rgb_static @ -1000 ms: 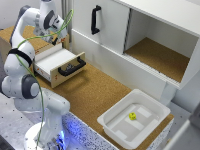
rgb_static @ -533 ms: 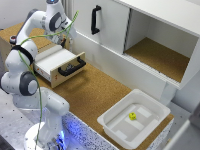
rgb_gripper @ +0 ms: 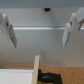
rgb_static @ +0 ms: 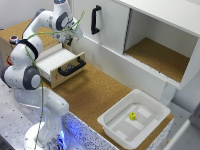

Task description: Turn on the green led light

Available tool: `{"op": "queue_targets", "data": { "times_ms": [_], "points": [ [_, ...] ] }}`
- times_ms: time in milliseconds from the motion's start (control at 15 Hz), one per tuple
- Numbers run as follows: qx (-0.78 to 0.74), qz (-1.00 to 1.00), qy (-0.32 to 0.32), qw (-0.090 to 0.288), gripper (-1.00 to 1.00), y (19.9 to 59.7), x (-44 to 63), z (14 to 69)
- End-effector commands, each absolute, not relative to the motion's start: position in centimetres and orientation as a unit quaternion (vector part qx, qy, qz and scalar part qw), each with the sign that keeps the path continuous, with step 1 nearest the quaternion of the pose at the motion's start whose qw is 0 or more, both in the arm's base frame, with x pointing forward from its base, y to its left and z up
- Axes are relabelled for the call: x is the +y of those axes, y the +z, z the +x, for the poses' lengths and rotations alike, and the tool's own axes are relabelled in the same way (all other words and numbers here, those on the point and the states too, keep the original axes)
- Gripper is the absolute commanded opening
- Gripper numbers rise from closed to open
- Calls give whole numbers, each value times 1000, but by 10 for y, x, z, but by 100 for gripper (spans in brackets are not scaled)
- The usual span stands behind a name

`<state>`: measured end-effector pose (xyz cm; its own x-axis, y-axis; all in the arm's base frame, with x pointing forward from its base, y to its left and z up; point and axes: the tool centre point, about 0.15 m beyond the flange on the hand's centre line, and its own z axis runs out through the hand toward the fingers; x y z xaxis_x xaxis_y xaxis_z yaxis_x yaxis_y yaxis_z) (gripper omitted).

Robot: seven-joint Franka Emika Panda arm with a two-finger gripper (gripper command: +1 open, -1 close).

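Regarding the hand (rgb_static: 75, 38): released, spread wide, nothing between the fingers (rgb_gripper: 7, 30). In the wrist view, one pale finger at each side of the picture, well apart, with only the white cabinet front (rgb_gripper: 42, 37) showing in the gap. No contact with anything visible in either view.

In the exterior view, hanging in the air above the far end of the open drawer (rgb_static: 56, 60), close to the white cabinet (rgb_static: 112, 30) and below and toward the exterior view's left of its tall black door handle (rgb_static: 95, 20). Below the hand in the wrist view, a wooden drawer edge (rgb_gripper: 36, 70) and part of the drawer's black handle (rgb_gripper: 49, 77), both blurred.

As for the green led light: not clearly made out. Only a small cluster of coloured bits (rgb_static: 13, 39), reddish and bluish, on top of the wooden box at the exterior view's left, well apart from the hand; too small to tell which, if any, is the light, or whether lit.

Elsewhere on the cork-topped desk (rgb_static: 90, 92): a white tub (rgb_static: 112, 125) toward the exterior view's right, with a small yellow object (rgb_static: 132, 116) lying inside, far from the hand.
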<state>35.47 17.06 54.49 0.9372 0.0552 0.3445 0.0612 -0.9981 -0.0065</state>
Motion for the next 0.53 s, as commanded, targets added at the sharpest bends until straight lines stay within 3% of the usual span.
{"op": "queue_targets", "data": {
  "times_ms": [0, 200, 467],
  "points": [
    [4, -976, -220, -9, 100, 556, 170, 398],
    [54, -961, -269, -25, 100, 585, 173, 452],
    [69, -964, -255, -20, 100, 600, 182, 508]
  ]
}}
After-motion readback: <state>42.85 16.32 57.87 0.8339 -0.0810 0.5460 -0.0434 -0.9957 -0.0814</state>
